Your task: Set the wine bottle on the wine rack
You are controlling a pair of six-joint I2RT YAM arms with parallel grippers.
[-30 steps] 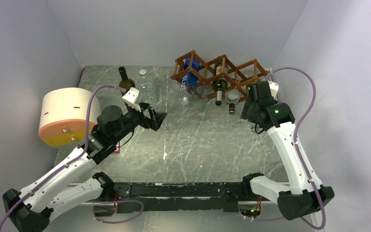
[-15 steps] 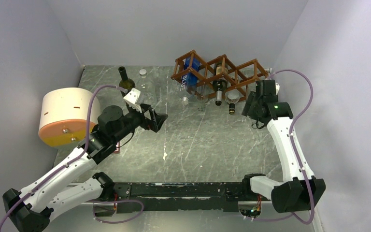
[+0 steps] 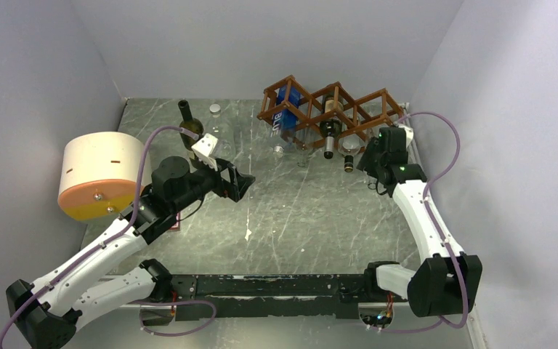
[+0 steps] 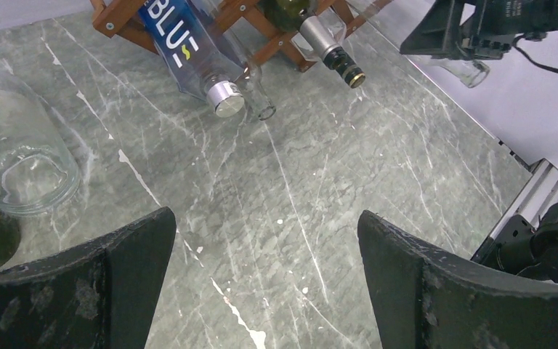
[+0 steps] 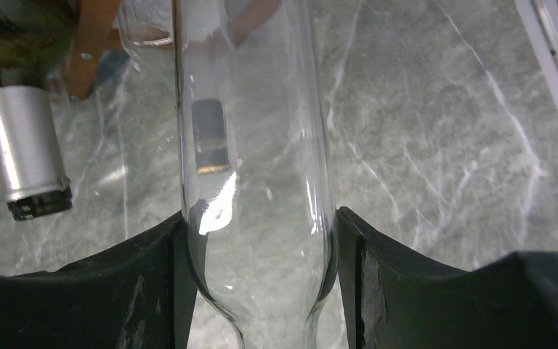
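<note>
The reddish-brown lattice wine rack [image 3: 311, 97] stands at the back of the table. My right gripper [image 5: 259, 218] is shut on a clear glass wine bottle [image 5: 258, 145], which points toward the rack's lower right end. In the top view that gripper [image 3: 373, 150] sits just in front of the rack's right end. The left wrist view shows it [image 4: 450, 36] with the bottle's end [image 4: 468, 70] sticking out below. My left gripper [image 4: 265, 218] is open and empty above the bare table, left of centre in the top view [image 3: 241, 182].
The rack holds a blue-labelled bottle [image 3: 285, 109], a dark bottle with a silver neck and clear bottles. A green bottle [image 3: 187, 120] and a clear bottle [image 4: 14, 160] stand at the back left. A cream and orange round container [image 3: 98, 174] sits at the left.
My right arm has stretched farther back and left, carrying the clear bottle closer to the rack's right end. My left gripper has drifted slightly right.
</note>
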